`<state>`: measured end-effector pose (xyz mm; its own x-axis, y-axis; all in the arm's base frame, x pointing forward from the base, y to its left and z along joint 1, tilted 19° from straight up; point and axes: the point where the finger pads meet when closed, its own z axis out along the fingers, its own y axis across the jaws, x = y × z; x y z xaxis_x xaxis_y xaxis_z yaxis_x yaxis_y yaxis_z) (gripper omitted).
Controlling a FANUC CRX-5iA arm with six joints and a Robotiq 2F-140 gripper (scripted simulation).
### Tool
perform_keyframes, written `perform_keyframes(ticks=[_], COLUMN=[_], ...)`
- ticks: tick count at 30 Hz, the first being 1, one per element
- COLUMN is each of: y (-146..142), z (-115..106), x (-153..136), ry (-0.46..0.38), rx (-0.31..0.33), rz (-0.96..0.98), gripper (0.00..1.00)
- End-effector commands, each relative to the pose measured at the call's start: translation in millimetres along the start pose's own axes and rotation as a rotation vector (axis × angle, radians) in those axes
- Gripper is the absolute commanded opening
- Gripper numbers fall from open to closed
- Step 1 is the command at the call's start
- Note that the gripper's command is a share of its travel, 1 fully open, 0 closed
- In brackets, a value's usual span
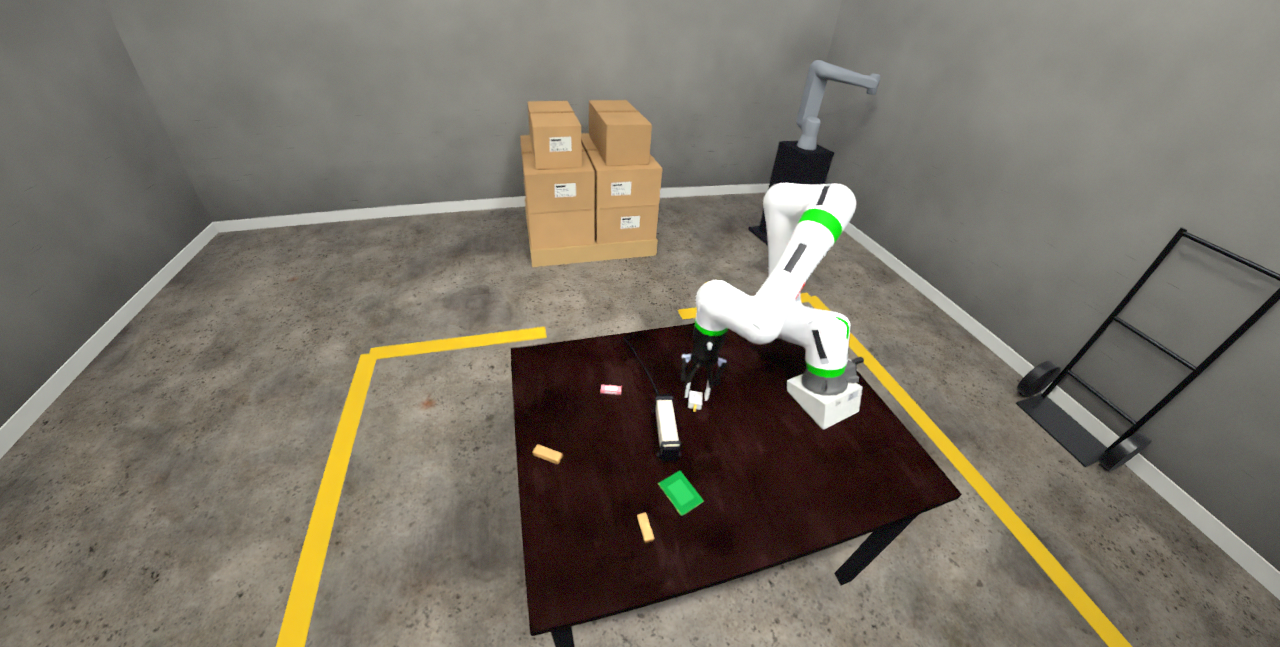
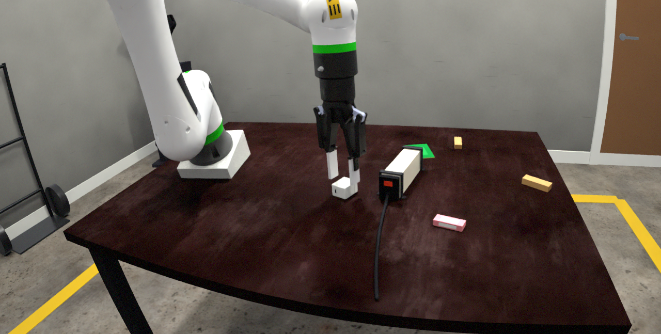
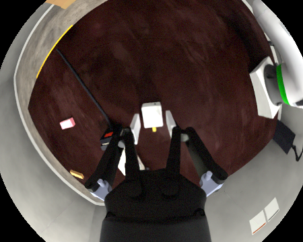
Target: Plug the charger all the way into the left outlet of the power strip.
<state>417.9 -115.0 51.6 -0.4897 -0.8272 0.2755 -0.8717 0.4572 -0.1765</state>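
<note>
The white charger [image 1: 695, 398] [image 2: 343, 188] [image 3: 152, 115] lies on the table beside the power strip, on its robot-base side. A brass prong [image 1: 694, 408] [image 3: 154, 129] shows at one end, pointing roughly along the strip's length. My gripper [image 1: 698, 394] [image 2: 343, 178] points down, open, with its white fingertips low at the charger, one to each side; gaps show on both sides in the wrist view. The power strip [image 1: 666, 424] [image 2: 405, 164] has a pale body and black ends; my left finger partly covers it in the wrist view. Its outlet slots cannot be made out.
A black cable [image 1: 642, 363] [image 2: 378, 249] [image 3: 81, 81] runs from the strip's end. A pink box [image 1: 610, 389] [image 2: 449, 223] [image 3: 67, 123] and two wooden blocks [image 1: 547, 454] [image 1: 645, 527] lie beyond the strip. A green tray [image 1: 664, 488] lies near its other end.
</note>
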Motion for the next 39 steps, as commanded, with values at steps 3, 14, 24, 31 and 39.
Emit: perform_keyframes(ticks=[3, 14, 24, 31, 39], y=[-0.6, -0.6, -0.6, -0.6, -0.6], z=[7.7, 13.1, 13.3, 13.3, 13.3], x=[-0.1, 0.1, 0.1, 0.1, 0.1], ry=[-0.001, -0.001, -0.001, -0.001, -0.001], rx=[0.002, 0.002, 0.002, 0.002, 0.002], rz=[0.0, 0.0, 0.0, 0.0, 0.0], gripper=[0.44, 0.44, 0.44, 0.44, 0.44])
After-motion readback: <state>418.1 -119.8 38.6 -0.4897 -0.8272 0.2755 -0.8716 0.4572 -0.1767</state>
